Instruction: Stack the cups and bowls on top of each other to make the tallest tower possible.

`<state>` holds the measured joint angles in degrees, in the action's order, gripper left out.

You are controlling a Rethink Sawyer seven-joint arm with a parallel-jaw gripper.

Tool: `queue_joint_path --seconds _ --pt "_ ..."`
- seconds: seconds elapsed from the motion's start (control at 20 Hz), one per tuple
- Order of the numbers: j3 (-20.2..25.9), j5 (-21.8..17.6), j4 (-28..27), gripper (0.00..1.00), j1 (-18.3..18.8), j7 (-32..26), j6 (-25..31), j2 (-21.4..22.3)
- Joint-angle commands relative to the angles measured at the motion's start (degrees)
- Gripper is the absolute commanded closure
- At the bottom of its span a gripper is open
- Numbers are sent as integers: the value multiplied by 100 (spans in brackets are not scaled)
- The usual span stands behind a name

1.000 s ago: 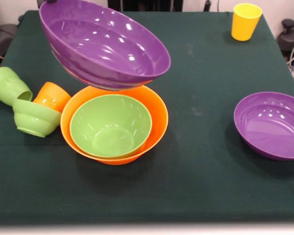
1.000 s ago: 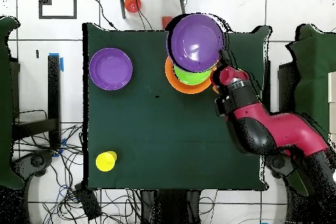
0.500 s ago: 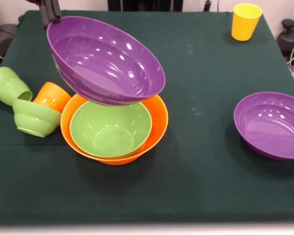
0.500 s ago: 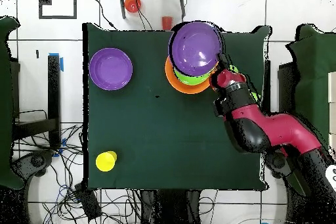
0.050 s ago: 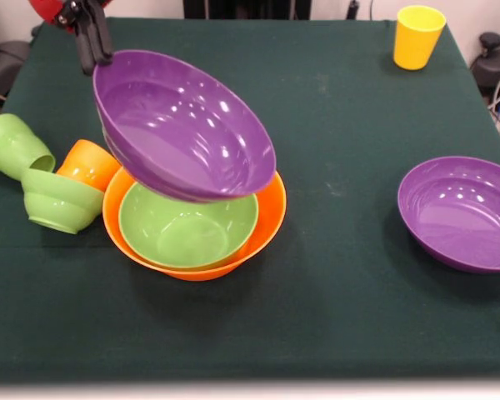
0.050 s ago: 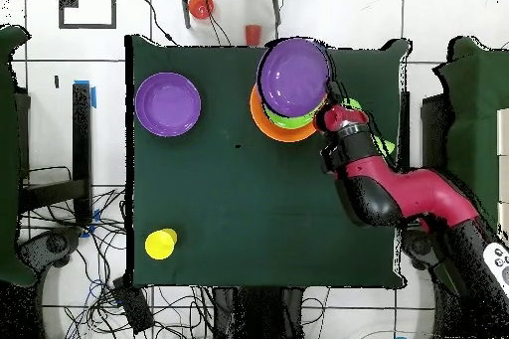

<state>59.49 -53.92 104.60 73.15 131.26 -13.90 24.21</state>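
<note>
Purple bowl [image 5: 183, 133] is hanging tilted in the air, pinched by its far rim in the gripper [image 5: 94, 48], right above the green bowl [image 5: 187, 223] that's sitting inside the big orange bowl [image 5: 262, 225]. It's leaning pretty steeply toward my side, so if it gets let go like this I'm guessing it lands crooked, slides off the stack, or clips the orange rim and shoves everything. A second purple bowl [image 5: 458, 212] is sitting well apart across the cloth, and a yellow cup [image 5: 417, 36] is waiting in the far corner. Beside the stack, a green cup [image 5: 15, 146], an orange cup [image 5: 87, 165] and a small green bowl [image 5: 60, 200] are crowding together, easy to knock.
</note>
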Motion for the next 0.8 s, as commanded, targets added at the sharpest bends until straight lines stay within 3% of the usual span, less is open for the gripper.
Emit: queue_joint_path --seconds 0.05,0.8 --pt "-993 -235 -665 100 -728 -54 -600 -53" --pt "-2076 -12 -1208 100 -1482 -289 -1521 -51"
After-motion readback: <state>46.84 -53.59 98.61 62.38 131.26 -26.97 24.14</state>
